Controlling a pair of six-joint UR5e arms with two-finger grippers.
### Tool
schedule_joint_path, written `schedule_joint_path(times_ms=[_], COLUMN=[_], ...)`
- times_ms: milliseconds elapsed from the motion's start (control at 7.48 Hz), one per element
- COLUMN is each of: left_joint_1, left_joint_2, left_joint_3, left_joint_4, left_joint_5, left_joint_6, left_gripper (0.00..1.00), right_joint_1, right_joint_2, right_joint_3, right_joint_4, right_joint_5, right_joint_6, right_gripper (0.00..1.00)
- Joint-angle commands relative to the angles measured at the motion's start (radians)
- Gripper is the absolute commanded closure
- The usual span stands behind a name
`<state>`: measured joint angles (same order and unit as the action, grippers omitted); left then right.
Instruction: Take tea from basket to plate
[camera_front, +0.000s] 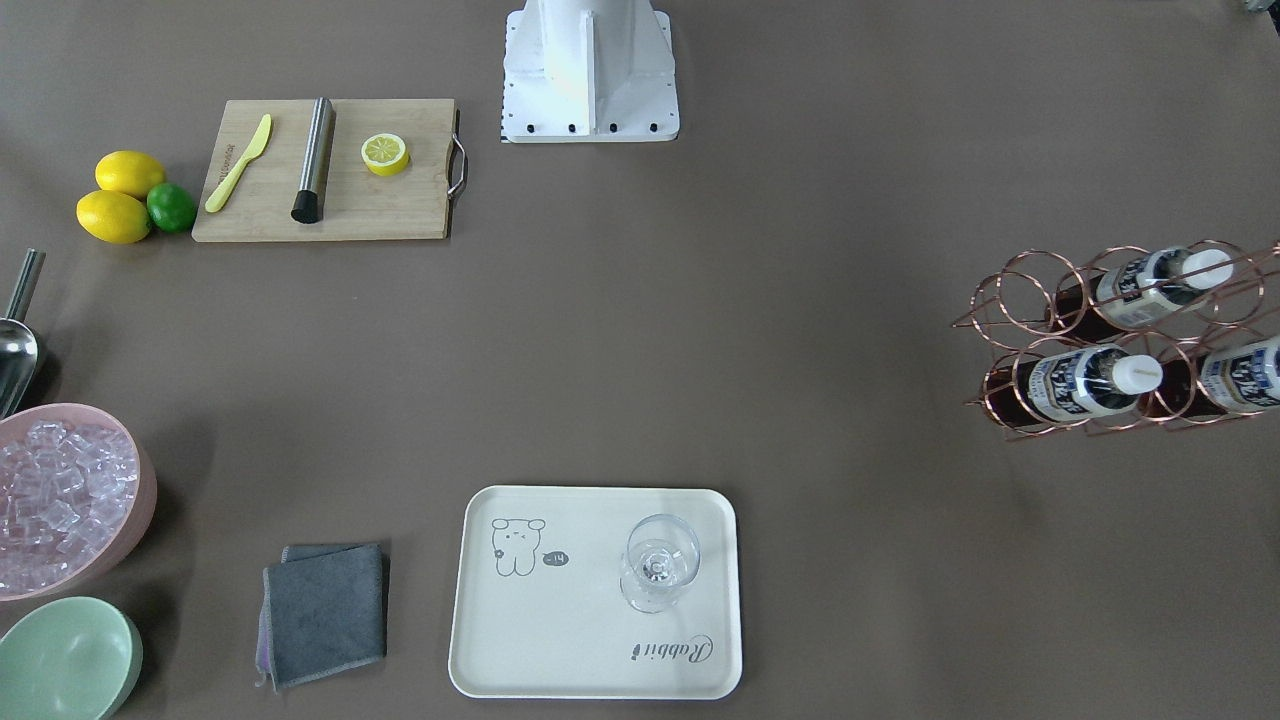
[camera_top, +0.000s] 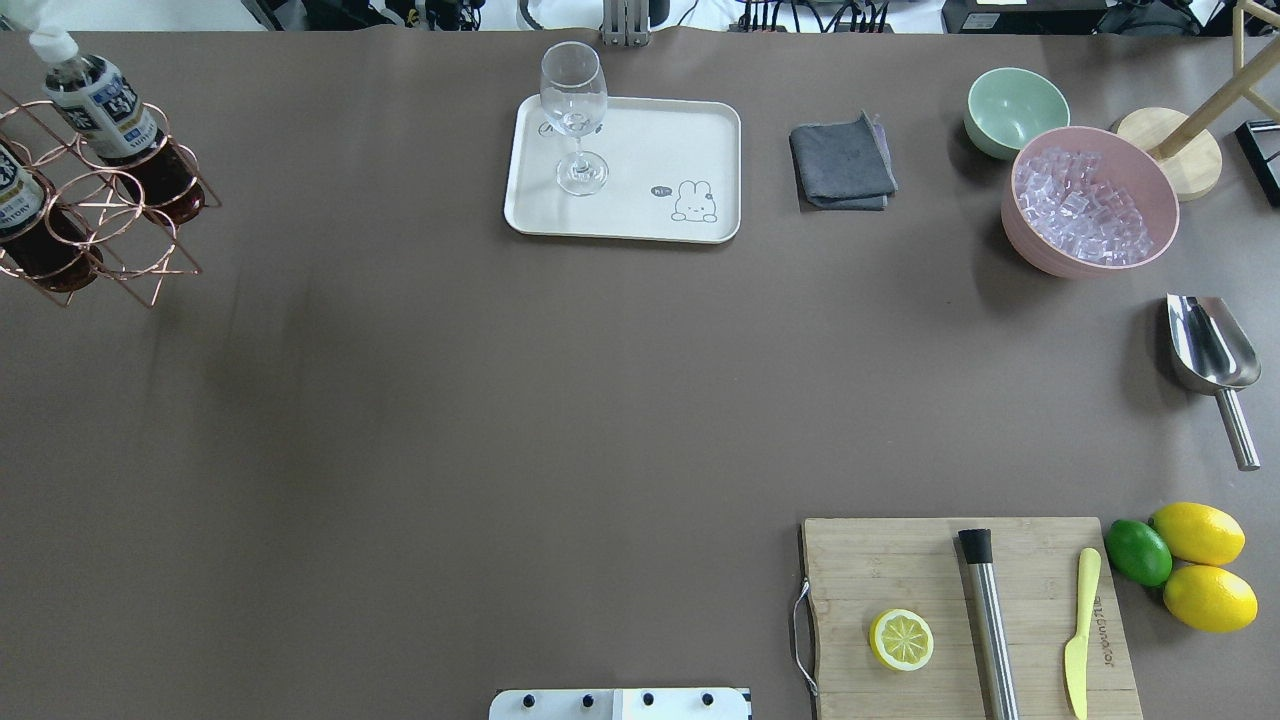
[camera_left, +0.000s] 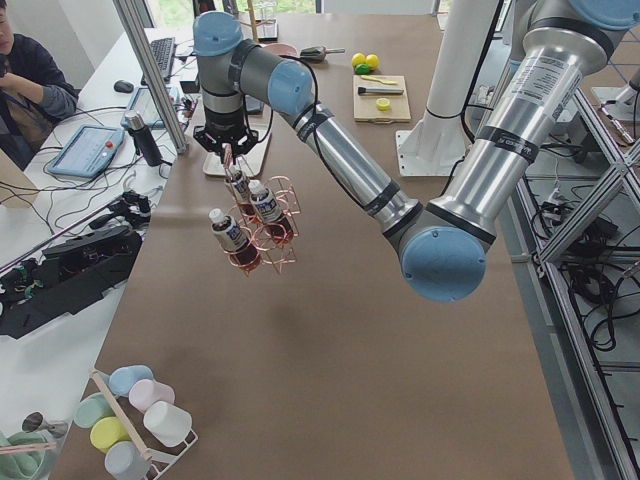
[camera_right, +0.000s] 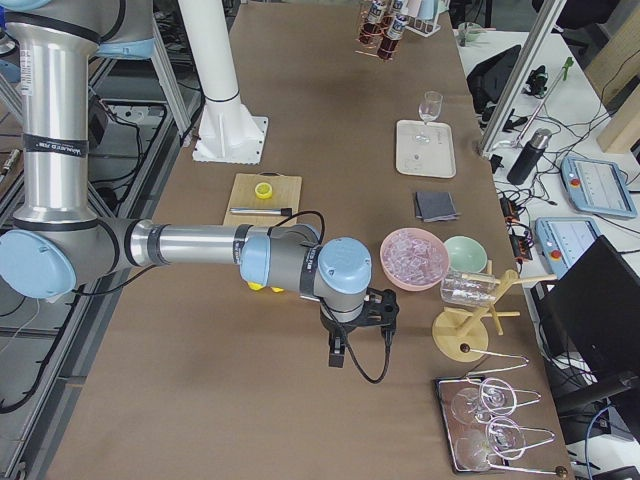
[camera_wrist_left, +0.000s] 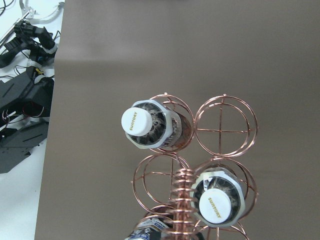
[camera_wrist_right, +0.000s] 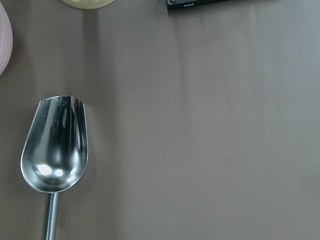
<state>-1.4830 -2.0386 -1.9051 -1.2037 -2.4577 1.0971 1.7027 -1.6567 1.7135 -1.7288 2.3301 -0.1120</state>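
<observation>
The copper wire basket (camera_front: 1015, 300) is lifted off the table on my left, also in the overhead view (camera_top: 110, 215). Three tea bottles (camera_front: 1150, 285) (camera_front: 1085, 382) (camera_front: 1245, 372) with white caps sit in its ring cells. From straight above, the left wrist view shows the caps (camera_wrist_left: 138, 120) (camera_wrist_left: 214, 204) and an empty cell (camera_wrist_left: 226, 131). My left gripper (camera_left: 227, 152) holds the basket (camera_left: 270, 245) up. The cream plate (camera_front: 560, 620) (camera_top: 640, 130) holds a wine glass (camera_front: 655, 565). My right gripper (camera_right: 338, 358) hovers low near the metal scoop (camera_wrist_right: 55, 145); its state cannot be told.
A cutting board (camera_front: 380, 205) carries a lemon half, a muddler and a yellow knife, with lemons and a lime (camera_front: 130, 195) beside it. The pink ice bowl (camera_front: 60, 490), green bowl (camera_front: 65, 660) and grey cloth (camera_front: 325, 610) lie near the plate. A person (camera_left: 30, 70) sits beyond the table.
</observation>
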Motion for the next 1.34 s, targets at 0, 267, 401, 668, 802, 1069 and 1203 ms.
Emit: schedule_joint_path(times_ms=[0,267,401,668,802,1069,1203], left_joint_1=[0.131,0.234,0.281,0.349,0.412,0.541,0.57], left_joint_2=[-0.079,-0.142,-0.167,-0.204,-0.21,-0.264,-0.303], left_joint_3=[-0.066,-0.09,-0.089,-0.088,-0.086,-0.086,-0.078], left_joint_4=[0.001,-0.001,-0.002,-0.007,-0.007,-0.011,-0.011], left_joint_5=[0.011,0.087,0.11,0.124,0.143,0.242,0.244], left_joint_6=[-0.106,-0.282,-0.339,-0.439,-0.483,-0.606,-0.653], left_gripper=[1.0,1.0,1.0,1.0,1.0,1.0,1.0], right_joint_1=[0.0,0.0,0.0,0.0,0.0,0.0,0.0], right_joint_2=[0.0,0.0,0.0,0.0,0.0,0.0,-0.002], right_joint_3=[0.0,-0.002,-0.002,-0.002,-0.002,-0.002,-0.002], right_joint_4=[0.0,0.0,0.0,0.0,0.0,0.0,0.0], right_joint_5=[0.0,0.0,0.0,0.0,0.0,0.0,0.0], right_joint_6=[0.0,0.0,0.0,0.0,0.0,0.0,0.0], right_gripper=[0.0,0.0,0.0,0.0,0.0,0.0,0.0])
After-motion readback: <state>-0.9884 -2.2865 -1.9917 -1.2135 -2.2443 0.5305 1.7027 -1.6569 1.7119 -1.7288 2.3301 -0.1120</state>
